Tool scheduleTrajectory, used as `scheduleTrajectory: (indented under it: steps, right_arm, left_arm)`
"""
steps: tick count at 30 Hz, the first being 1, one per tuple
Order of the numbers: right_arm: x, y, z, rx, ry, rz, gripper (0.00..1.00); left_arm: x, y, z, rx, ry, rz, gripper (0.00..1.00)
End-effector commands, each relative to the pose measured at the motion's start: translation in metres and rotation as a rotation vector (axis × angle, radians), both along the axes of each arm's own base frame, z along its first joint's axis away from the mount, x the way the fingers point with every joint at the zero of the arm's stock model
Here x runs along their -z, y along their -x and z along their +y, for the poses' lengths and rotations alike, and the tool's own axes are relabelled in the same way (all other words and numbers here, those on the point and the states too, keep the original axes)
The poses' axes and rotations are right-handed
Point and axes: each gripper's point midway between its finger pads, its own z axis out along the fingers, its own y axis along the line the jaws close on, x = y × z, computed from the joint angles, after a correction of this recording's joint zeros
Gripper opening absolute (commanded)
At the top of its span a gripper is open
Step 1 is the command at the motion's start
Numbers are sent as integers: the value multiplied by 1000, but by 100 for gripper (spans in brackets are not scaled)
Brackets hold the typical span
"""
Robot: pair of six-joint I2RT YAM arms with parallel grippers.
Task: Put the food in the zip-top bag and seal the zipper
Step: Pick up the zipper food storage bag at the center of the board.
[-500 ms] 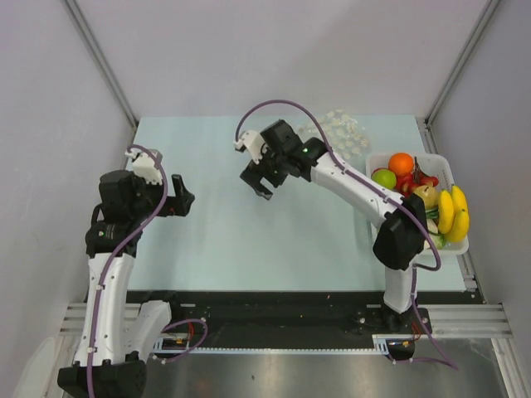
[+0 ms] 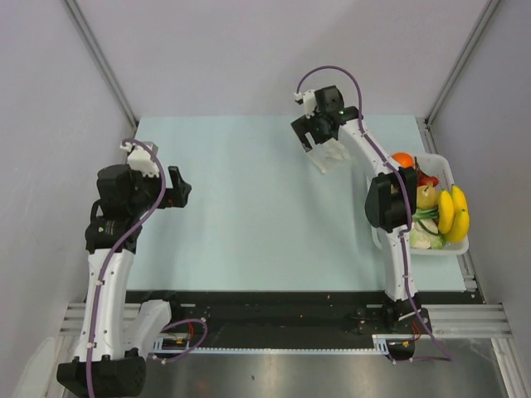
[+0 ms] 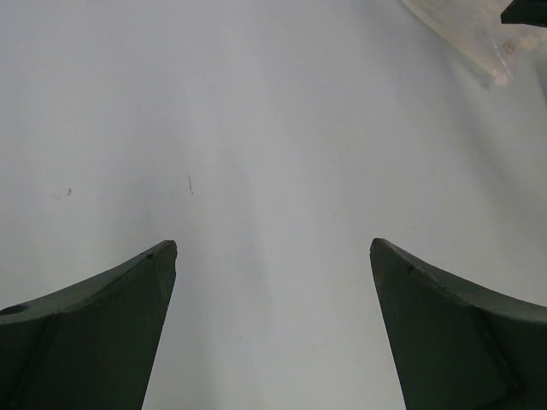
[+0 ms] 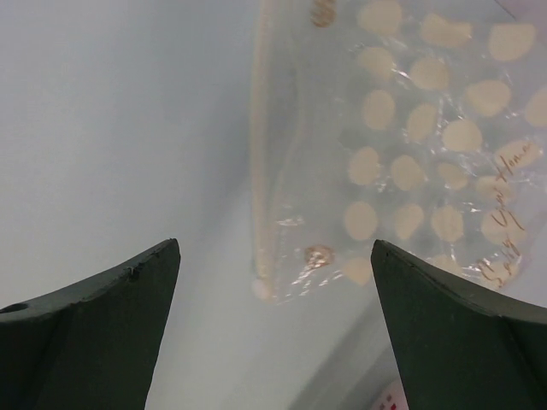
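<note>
At the left side of the surface (image 2: 241,215) the left fingers (image 3: 94,333) stand spread wide with nothing between them, aimed across bare tabletop. From their wrist view only a clear corner of the zip-top bag (image 3: 461,34) shows, far off at the upper right, so this arm is well apart from it.

Right of centre, at the far edge of the surface, the bag lies flat with the right arm stretched out over it. The right fingers (image 4: 461,333) are also released and hold nothing, hovering just short of the bag without touching it. In their wrist view the zipper (image 4: 261,154) runs straight away from the fingers, lengthwise between the two tips and a little nearer the left one. Its near end shows just inside the gap. The dotted body of the bag spreads off to the right of that strip, ahead of the right tip. No food shows inside it.

Farthest right, the food (image 2: 440,211) sits piled in the white basket (image 2: 452,162), beside the right arm's elbow and apart from the bag.

My judgement: the right arm is much the nearer, and because the strip lies along the gap and not across it, a plain closing would meet the mouth edge from both sides along its length
</note>
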Motion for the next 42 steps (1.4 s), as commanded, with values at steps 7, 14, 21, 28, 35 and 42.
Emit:
scheduleTrajectory:
  steps: [7,14,21,28,35,42]
  right_arm:
    - [24,-50,-28,49,13,-58,94]
    - [69,-67,-27,44,38,-43,80]
    - [97,-78,-35,62,49,-40,64]
    - [58,-63,-18,8,-123,-9,0]
    - [-58,2,31,-194,-501,61,0]
    - [-98,111,76,-423,-738,345,0]
  left_arm:
    - [-8,-5,-5,42,-5,-57,100]
    - [-5,-11,-5,43,7,-23,100]
    - [-1,-14,-7,49,17,-5,100]
    - [-10,-17,-9,61,21,-39,100]
    - [-41,-12,-34,269,-19,-176,100]
    - [-76,13,-67,667,-297,-477,100]
